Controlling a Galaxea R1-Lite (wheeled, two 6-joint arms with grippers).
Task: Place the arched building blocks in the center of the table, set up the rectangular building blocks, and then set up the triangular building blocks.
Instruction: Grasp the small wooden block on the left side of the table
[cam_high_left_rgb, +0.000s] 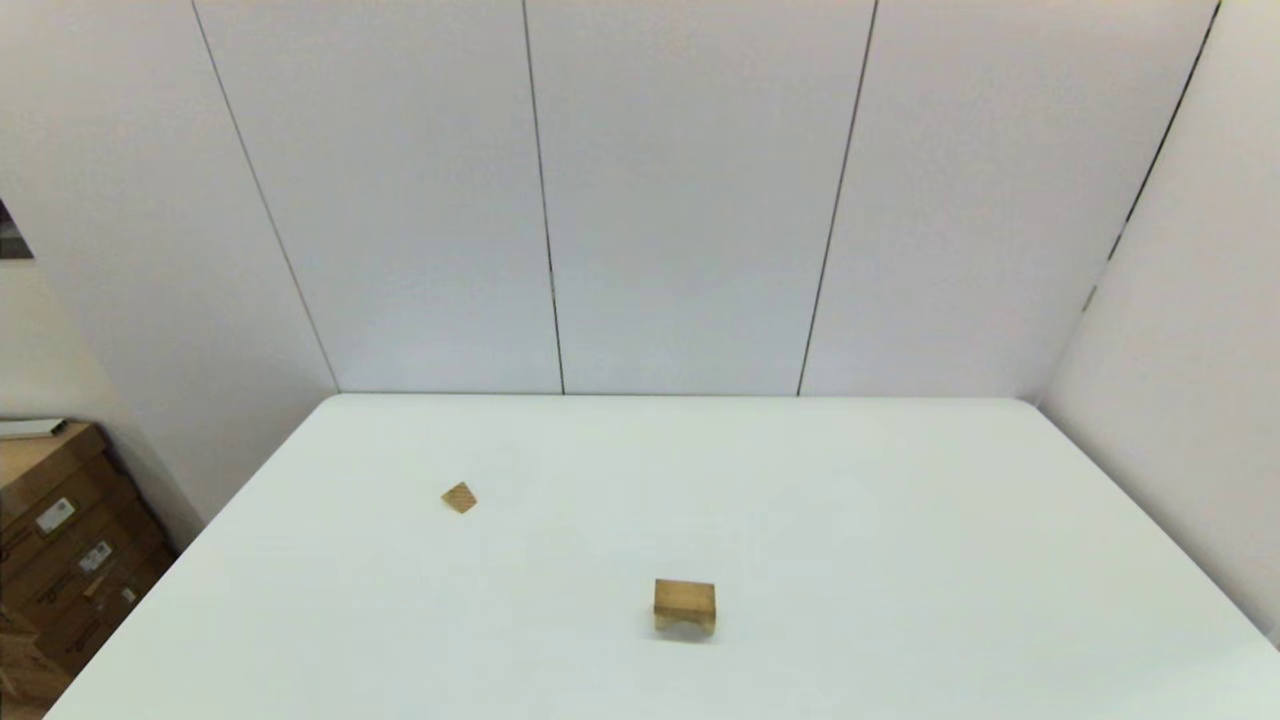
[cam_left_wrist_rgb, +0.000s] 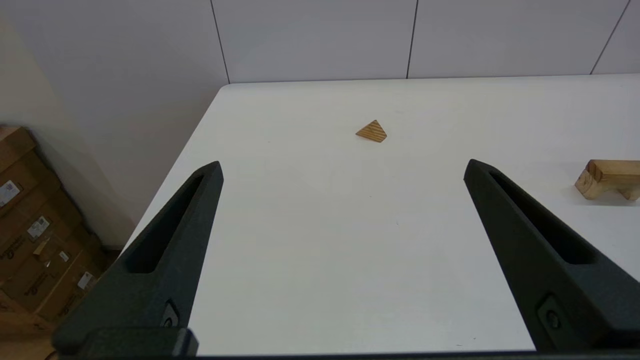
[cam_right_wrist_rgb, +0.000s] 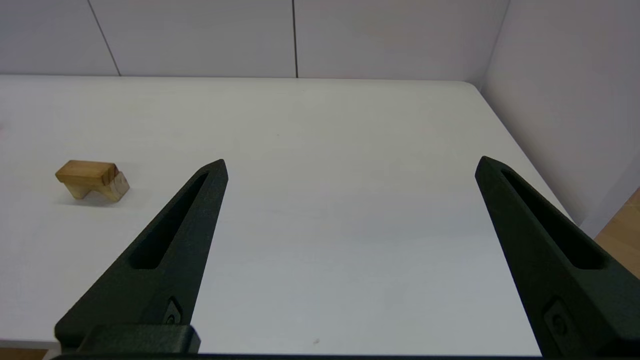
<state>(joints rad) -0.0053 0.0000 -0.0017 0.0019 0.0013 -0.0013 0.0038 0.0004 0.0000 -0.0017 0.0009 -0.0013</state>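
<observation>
Arched light wooden block (cam_high_left_rgb: 685, 605) w/ rectangular bar apparently atop; both end effectors spread, empty. Grab striped wedge (cam_high_left_rgb: 459, 497) by flat sides.

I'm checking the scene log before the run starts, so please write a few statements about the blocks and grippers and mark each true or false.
1. The arched block stands on the white table with its cut-out facing down. True.
2. The left gripper is shut on the triangular block. False: it is open and holds nothing; the wedge lies on the table apart from it.
3. The triangular block lies to the robot's left of the arched block and farther from the robot. True.
4. The triangular block rests on top of the arched block. False: they lie well apart.
5. The right gripper is open. True.
</observation>
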